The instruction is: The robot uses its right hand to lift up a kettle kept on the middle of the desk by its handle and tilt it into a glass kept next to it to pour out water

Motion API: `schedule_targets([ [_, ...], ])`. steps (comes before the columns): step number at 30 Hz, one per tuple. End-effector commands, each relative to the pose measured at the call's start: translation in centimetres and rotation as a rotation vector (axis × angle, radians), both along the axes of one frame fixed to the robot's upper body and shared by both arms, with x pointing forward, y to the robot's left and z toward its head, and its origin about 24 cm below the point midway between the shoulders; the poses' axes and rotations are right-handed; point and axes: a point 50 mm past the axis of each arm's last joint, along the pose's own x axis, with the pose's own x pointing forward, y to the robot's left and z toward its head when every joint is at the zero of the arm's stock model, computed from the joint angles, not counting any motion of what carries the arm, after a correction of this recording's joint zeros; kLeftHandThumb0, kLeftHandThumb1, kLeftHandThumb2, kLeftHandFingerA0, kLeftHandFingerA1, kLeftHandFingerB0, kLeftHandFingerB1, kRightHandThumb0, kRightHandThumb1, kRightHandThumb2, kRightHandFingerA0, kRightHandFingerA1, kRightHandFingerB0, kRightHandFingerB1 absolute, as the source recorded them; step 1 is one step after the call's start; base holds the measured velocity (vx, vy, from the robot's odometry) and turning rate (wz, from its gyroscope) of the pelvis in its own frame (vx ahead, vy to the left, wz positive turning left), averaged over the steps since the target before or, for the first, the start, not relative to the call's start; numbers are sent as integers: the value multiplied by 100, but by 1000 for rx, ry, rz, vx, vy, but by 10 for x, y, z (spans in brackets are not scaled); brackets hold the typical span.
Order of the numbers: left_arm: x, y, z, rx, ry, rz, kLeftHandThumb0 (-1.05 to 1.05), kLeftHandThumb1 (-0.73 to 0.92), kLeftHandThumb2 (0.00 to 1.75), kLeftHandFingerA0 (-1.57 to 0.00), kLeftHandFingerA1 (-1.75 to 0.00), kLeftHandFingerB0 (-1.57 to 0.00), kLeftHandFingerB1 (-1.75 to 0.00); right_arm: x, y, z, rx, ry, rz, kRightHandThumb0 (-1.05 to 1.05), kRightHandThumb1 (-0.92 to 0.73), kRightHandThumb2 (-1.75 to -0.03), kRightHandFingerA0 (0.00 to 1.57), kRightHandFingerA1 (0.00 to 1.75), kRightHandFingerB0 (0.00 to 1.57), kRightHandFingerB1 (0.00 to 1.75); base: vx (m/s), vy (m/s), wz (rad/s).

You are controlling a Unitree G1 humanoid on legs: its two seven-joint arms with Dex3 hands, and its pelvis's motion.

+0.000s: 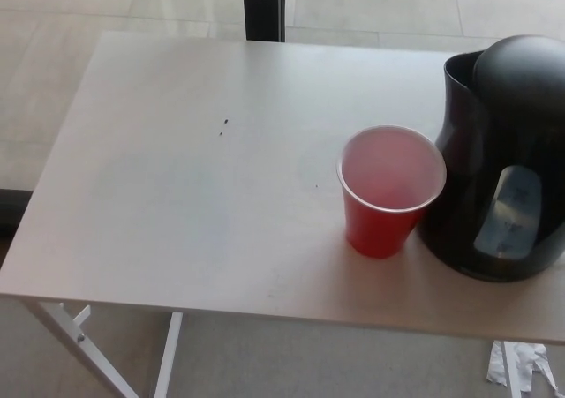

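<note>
A black electric kettle [499, 151] stands upright at the right side of the pale desk [177, 195], its spout toward the left and its water window facing me. Its handle is cut off by the right picture edge. A red plastic cup [388, 191] stands upright just left of the kettle, close against it; it looks empty inside. Neither of my hands nor any part of my arms shows in the head view.
The desk's front edge [265, 308] runs along the bottom, with white legs [75, 341] below at the left. A dark post [263, 7] stands behind the desk. Crumpled white paper [521, 363] lies on the floor at the bottom right.
</note>
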Motion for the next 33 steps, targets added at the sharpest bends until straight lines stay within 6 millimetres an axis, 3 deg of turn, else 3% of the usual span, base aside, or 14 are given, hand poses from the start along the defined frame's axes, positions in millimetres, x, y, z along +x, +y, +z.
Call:
schedule_targets([
  [1, -1, 6, 7, 40, -10, -3, -73, 69, 62, -74, -61, -53, -54, -3, 6, -10, 1, 29, 28, -35, -42, -98, 117, 124, 0, 47, 0, 0, 0],
  [4, -1, 7, 8, 37, -14, -3, -71, 54, 96, -69, -69, -49, -63, -3, 12, -16, -10, 42, 60, -36, -40, -98, 118, 125, 0, 47, 0, 0, 0],
  [5, -1, 7, 8, 37, -16, -11, -74, 70, 62, -73, -63, -52, -56, -3, 14, -17, -9, 50, 59, -68, -62, -67, 89, 175, 14, 30, 0, 0, 0],
  [10, -1, 7, 7, 39, -2, -7, -71, 71, 61, -74, -61, -53, -55, -3, 20, -21, -40, 74, 67, -83, -52, -90, 123, 156, 12, 43, 0, 0, 0],
  [11, 0, 6, 7, 43, 0, -6, -71, 70, 62, -75, -60, -54, -54, -2, 21, -22, -31, 85, 64, -37, -35, -96, 115, 123, 0, 48, 0, 0, 0],
  [13, -1, 6, 7, 40, -5, -4, -73, 70, 60, -74, -62, -54, -56, -2, 23, -24, -42, 100, 61, -77, -59, -64, 79, 175, 13, 27, 0, 0, 0],
  [15, -1, 6, 7, 47, 5, -17, -72, 71, 61, -74, -62, -54, -56, -1, 24, -25, -40, 101, 65, -37, -36, -96, 113, 122, 0, 48, 0, 0, 0],
  [18, -1, 6, 7, 34, -10, -4, -72, 70, 61, -76, -64, -55, -57, 1, 25, -30, -45, 94, 81, -81, -57, -64, 75, 172, 14, 28, 0, 0, 0],
  [20, 0, 5, 7, 36, -12, -15, -72, 70, 61, -76, -64, -55, -57, 1, 24, -30, -60, 95, 86, -37, -34, -96, 114, 123, 0, 48, 0, 0, 0],
  [24, 2, 5, 7, 40, -8, -7, -77, 56, 81, -71, -65, -53, -60, 2, 29, -32, -70, 79, 115, -38, -39, -99, 115, 123, 0, 49, 0, 0, 0],
  [25, 2, 5, 7, 36, -17, -2, -71, 71, 61, -74, -61, -57, -55, 3, 30, -33, -58, 85, 121, -91, -53, -89, 96, 146, 13, 41, 0, 0, 0],
  [28, 3, 6, 8, 44, -5, -10, -72, 73, 61, -75, -61, -56, -56, 3, 31, -35, -58, 84, 132, -76, -50, -86, 73, 103, 8, 40, 0, 0, 0],
  [31, 3, 5, 7, 53, 6, -28, -74, 72, 61, -73, -59, -57, -55, 3, 34, -34, -61, 75, 125, -71, -59, -62, 73, 161, 15, 29, 0, 0, 0],
  [33, 3, 5, 7, 56, 13, -30, -79, 57, 81, -72, -65, -54, -60, 3, 36, -34, -38, 42, 97, -67, -58, -61, 74, 134, 17, 30, 0, 0, 0],
])
